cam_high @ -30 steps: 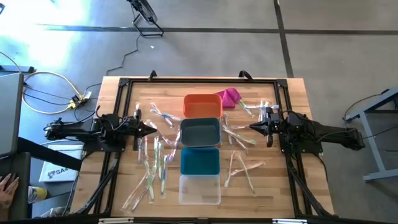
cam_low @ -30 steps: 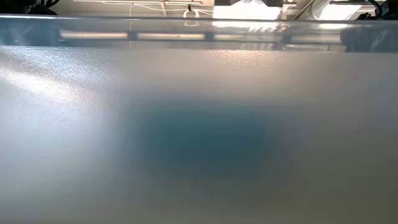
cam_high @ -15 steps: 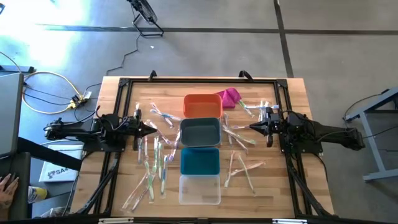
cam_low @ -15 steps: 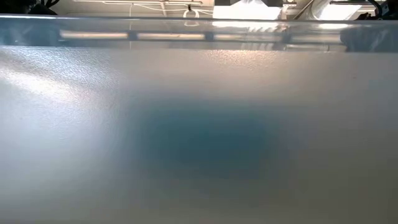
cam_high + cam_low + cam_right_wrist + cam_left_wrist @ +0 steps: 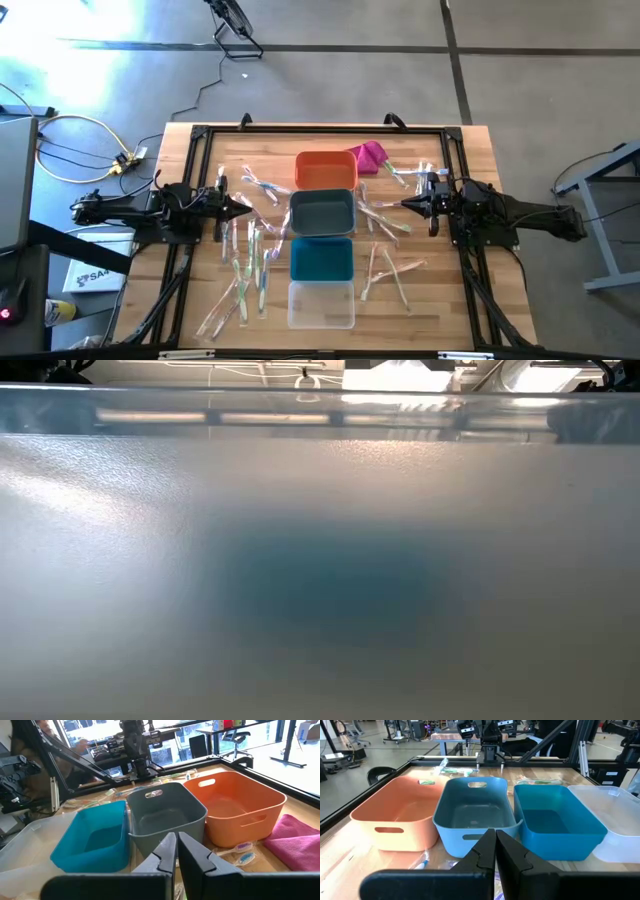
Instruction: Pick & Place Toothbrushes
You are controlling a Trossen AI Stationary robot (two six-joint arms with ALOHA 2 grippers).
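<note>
Many toothbrushes in clear wrappers lie flat on the wooden table, one group on the left (image 5: 250,255) and one on the right (image 5: 385,222) of a column of bins. My left gripper (image 5: 248,205) hovers shut at the table's left side, pointing at the grey bin (image 5: 322,213). My right gripper (image 5: 405,204) hovers shut at the right side, facing the same bin. Each wrist view shows its own shut fingers, left (image 5: 495,845) and right (image 5: 176,845), with nothing between them. Two toothbrushes (image 5: 240,847) lie beside the orange bin (image 5: 240,805).
The orange bin (image 5: 325,170), grey bin, teal bin (image 5: 322,259) and clear bin (image 5: 322,303) stand in a line from far to near down the table's middle. A magenta cloth (image 5: 370,156) lies beside the orange bin. The clear bin's wall (image 5: 320,580) fills the low view.
Both arms have kept still. A person's hand off the table's near left corner has gone out of sight.
</note>
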